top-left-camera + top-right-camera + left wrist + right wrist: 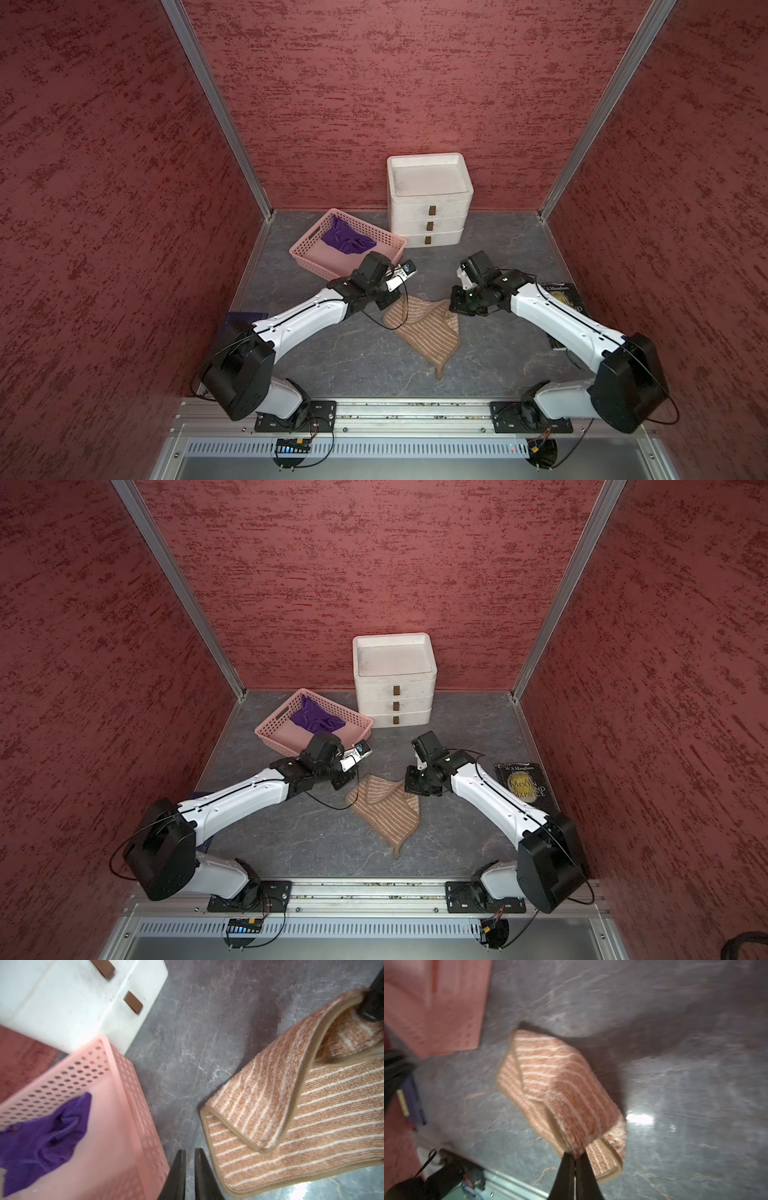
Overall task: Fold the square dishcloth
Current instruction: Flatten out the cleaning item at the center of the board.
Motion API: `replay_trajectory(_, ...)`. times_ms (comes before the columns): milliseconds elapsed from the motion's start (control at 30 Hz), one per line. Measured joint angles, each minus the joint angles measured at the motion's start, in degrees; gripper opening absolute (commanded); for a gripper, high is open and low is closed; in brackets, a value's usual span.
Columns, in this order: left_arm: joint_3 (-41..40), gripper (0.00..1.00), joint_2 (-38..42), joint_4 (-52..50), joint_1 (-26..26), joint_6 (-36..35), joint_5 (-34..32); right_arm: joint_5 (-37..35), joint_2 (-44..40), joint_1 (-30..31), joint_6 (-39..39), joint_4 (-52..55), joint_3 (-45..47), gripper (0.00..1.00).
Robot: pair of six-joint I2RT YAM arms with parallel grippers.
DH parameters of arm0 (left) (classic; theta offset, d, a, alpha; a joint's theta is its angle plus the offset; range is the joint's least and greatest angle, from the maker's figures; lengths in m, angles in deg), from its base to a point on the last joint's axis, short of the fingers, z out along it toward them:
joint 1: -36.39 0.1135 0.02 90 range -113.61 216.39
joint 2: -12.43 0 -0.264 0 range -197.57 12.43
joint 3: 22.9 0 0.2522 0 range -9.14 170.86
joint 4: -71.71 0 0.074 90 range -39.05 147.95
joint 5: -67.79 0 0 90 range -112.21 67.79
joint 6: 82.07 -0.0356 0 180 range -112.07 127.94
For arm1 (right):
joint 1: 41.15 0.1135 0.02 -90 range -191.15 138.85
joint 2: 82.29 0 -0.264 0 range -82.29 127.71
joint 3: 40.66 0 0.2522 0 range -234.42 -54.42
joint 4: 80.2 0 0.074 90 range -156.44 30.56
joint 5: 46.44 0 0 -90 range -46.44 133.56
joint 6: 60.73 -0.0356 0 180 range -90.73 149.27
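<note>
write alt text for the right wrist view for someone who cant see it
The right gripper is shut on a corner of a brown striped dishcloth, which is doubled over itself above a grey marbled table. A pink basket sits blurred at one corner of the picture.
</note>
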Motion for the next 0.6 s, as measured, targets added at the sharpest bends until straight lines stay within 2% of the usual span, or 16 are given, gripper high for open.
replay_trajectory(67,0.81,0.27,0.42,-0.31,-0.59,-0.81,1.25,-3.39,0.07,-3.10,-0.35,-0.81,2.40,0.00)
replay_trajectory(167,0.11,0.28,1.99,-2.38,-1.92,-2.58,5.03,-8.02,0.15,-6.73,-1.03,-2.21,6.51,0.29)
replay_trajectory(333,-3.23,0.23,-0.09,-3.04,-5.18,-3.65,6.75,-13.53,1.22,-7.76,-1.33,-2.36,9.81,0.61)
replay_trajectory(467,-3.56,0.23,-6.71,-1.25,-6.03,-2.78,5.49,-19.63,-1.01,-3.58,-0.17,-0.94,9.01,0.76)
replay_trajectory(600,-3.15,0.23,-11.85,0.79,-6.08,-1.29,4.11,-22.75,-1.75,3.23,2.27,0.02,4.79,0.81)
